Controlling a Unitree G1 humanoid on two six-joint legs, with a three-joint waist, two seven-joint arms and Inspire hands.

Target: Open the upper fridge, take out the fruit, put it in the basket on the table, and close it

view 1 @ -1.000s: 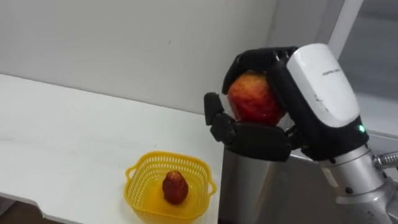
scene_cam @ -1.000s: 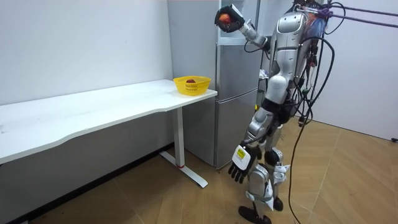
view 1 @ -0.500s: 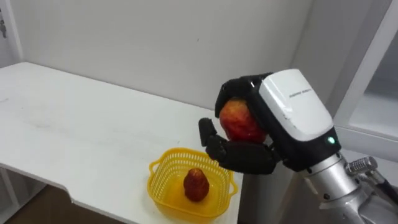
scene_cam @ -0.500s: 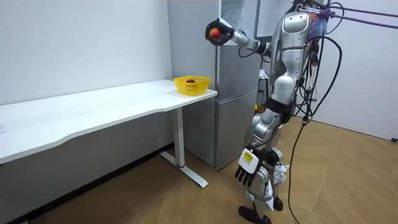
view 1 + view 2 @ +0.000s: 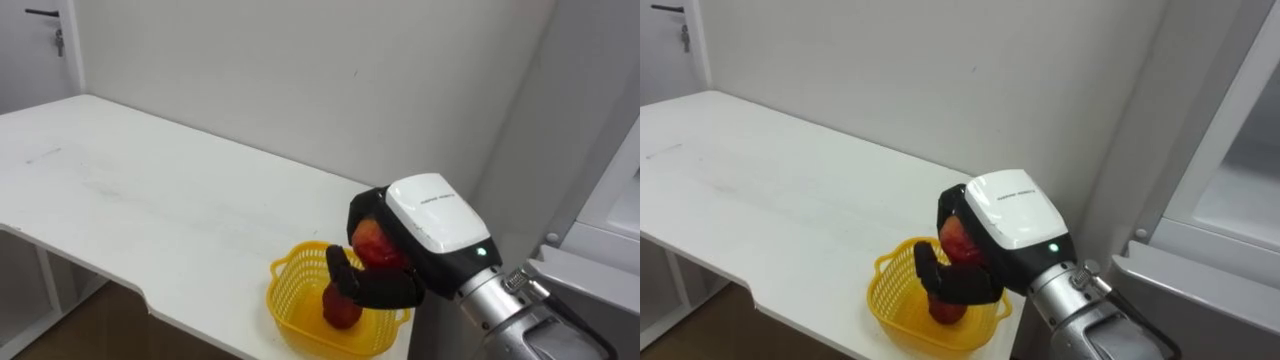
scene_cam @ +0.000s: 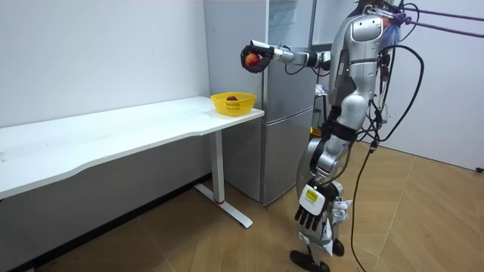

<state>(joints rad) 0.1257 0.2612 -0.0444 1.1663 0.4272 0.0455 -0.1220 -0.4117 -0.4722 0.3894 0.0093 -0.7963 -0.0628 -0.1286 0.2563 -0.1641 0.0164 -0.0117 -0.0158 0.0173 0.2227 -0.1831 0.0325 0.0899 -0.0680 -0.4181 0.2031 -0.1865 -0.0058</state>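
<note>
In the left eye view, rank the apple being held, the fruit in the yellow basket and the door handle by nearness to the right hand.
1. The apple: inside the right hand, fingers curled round it.
2. The fruit in the yellow basket: just below the hand.
3. The door handle: far off at the upper left, beyond the table.

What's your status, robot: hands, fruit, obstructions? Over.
Right robot hand shut on apple, above yellow basket. Left robot hand open, hanging low. Red fruit already in basket; path clear.

basket (image 5: pixel 285 292) on table (image 5: pixel 150 200) end | fruit (image 5: pixel 341 311) inside | apple (image 5: pixel 371 241) in right hand (image 5: pixel 432 222) above basket | fridge (image 6: pixel 291 113) right of table
</note>
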